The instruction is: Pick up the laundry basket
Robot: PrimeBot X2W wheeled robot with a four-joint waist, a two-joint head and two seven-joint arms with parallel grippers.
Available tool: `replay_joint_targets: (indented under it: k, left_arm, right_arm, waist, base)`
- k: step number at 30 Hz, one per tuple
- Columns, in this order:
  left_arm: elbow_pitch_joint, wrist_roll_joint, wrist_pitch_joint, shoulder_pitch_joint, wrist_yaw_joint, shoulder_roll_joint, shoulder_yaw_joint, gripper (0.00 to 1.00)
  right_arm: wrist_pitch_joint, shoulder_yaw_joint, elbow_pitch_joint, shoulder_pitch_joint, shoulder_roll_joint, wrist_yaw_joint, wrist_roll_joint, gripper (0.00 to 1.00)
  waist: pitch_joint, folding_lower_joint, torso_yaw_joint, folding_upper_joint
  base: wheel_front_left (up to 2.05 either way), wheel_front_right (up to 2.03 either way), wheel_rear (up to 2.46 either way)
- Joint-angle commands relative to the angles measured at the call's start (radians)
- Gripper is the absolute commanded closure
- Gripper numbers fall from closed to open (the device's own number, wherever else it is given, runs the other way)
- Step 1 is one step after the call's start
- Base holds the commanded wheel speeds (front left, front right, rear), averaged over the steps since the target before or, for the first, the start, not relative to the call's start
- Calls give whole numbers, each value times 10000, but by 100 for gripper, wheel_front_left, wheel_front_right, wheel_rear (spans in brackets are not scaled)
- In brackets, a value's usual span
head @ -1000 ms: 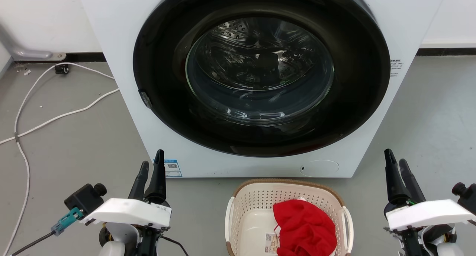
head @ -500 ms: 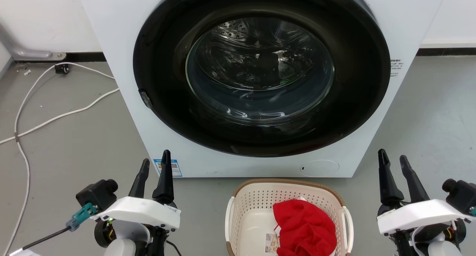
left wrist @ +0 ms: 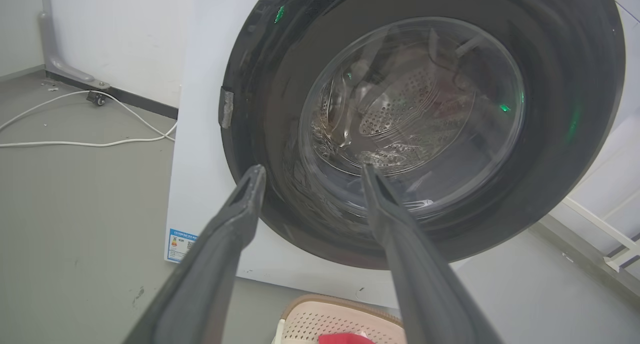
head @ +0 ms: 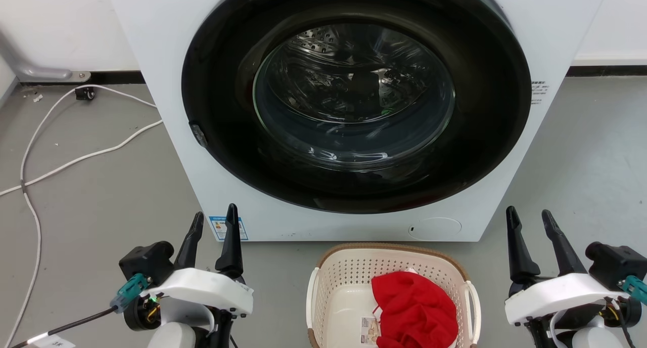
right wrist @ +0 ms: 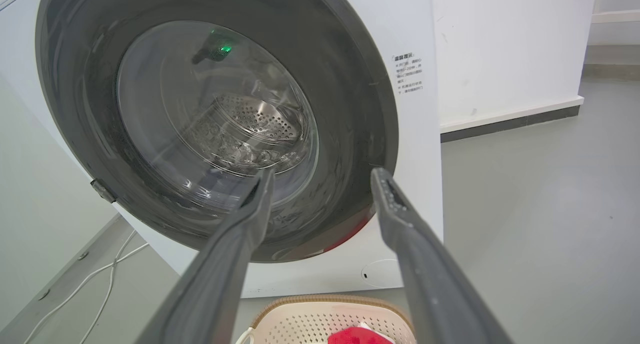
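The laundry basket [head: 343,282], cream perforated plastic with a brown rim and white side handles, sits on the floor at the bottom centre of the head view, just in front of the washing machine. A red cloth [head: 412,307] lies in it. Its far rim also shows in the left wrist view [left wrist: 340,309] and in the right wrist view [right wrist: 325,314]. My left gripper [head: 215,214] hovers open to the basket's left. To the basket's right my right gripper [head: 528,214] is open too. Neither touches the basket, and both hold nothing.
A white front-loading washing machine [head: 167,85] with a shut, dark round door [head: 354,100] stands right behind the basket. White cables [head: 60,161] trail over the grey floor at the left. A white wall runs behind.
Both grippers have turned, but have hardly moved. The right gripper's fingers have stayed open. The basket has not moved.
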Motion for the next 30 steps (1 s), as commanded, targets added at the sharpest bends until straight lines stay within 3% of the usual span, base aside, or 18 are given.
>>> replay_joint_targets:
  k: [1,30]
  left_arm:
    - [-53,192,-64,-252,48,16,-32,0]
    - [188,3163,-674,-263,314,7,-231,0]
  right_arm:
    - [-15,-4,-93,-40,20,0,-195,0]
    - [298,-107,-101,203,41,-1,-2858,0]
  waist:
    - [1,0,1,0]
    - [28,0,14,0]
  base:
    - [0,0,0]
    - [0,0,0]
